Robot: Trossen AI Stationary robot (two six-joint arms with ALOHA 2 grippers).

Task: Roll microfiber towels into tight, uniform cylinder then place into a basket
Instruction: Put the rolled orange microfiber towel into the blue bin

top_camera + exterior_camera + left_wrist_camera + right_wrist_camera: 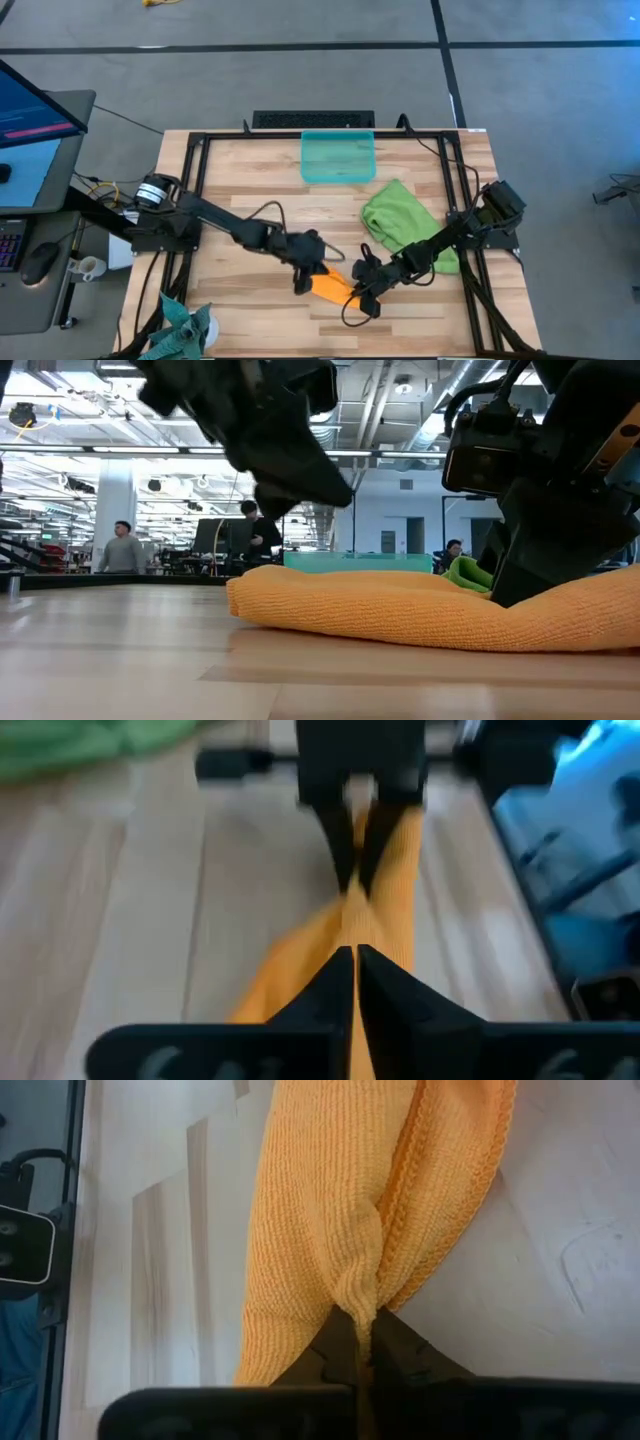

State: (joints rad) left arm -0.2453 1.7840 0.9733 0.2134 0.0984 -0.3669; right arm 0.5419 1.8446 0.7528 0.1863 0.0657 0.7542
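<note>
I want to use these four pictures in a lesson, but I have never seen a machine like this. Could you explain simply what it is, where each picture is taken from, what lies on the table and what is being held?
It is a robot with two dark arms at a wooden table. One picture looks straight down, one looks level across the tabletop, and two come from cameras on the arms' wrists. On the table lie a folded orange towel, a crumpled green towel and a teal basket at the far edge. The left claw and the right claw are each shut, but only the right one is pinching the orange towel. People are in the room behind.
</note>
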